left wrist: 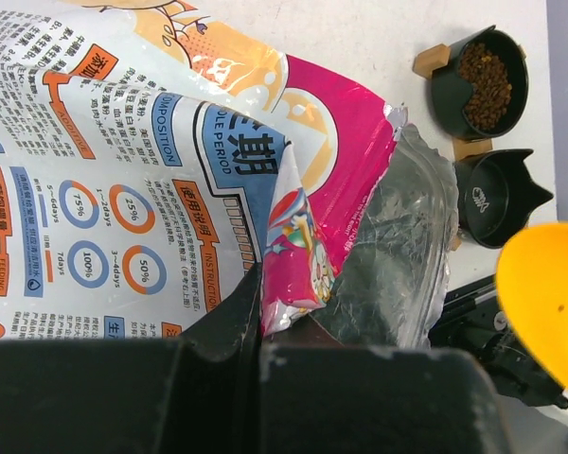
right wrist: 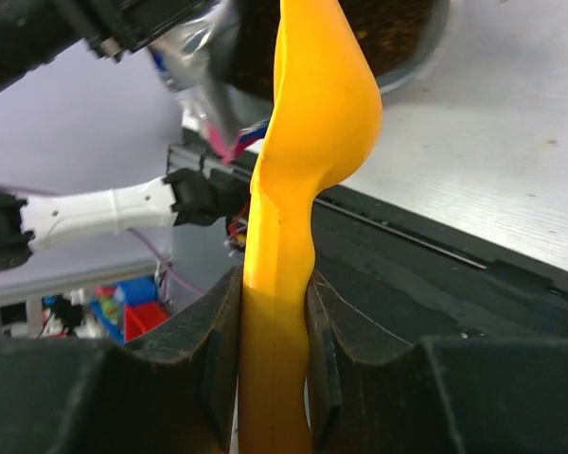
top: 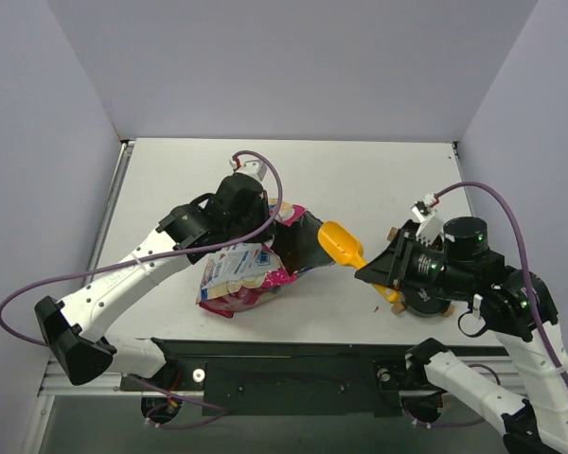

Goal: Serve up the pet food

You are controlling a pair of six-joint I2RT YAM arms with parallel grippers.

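The pink-and-blue bag [top: 239, 276] lies on the table with its dark mouth [top: 298, 248] facing right. My left gripper [top: 276, 216] is shut on the torn top edge of the bag [left wrist: 298, 236] and holds the mouth open. My right gripper [top: 367, 270] is shut on the handle of a yellow scoop [top: 341, 243], whose bowl sits just right of the bag mouth. Brown kibble [right wrist: 393, 28] shows past the scoop [right wrist: 312, 123] in the right wrist view. More kibble [left wrist: 488, 80] fills one black bowl [left wrist: 450, 90]. A second black bowl [left wrist: 497, 199] is empty.
The two bowls stand on a wooden stand [top: 395, 305], mostly hidden under my right arm in the top view. A black rail [top: 293, 364] runs along the table's near edge. Grey walls close in the table at the left, back and right.
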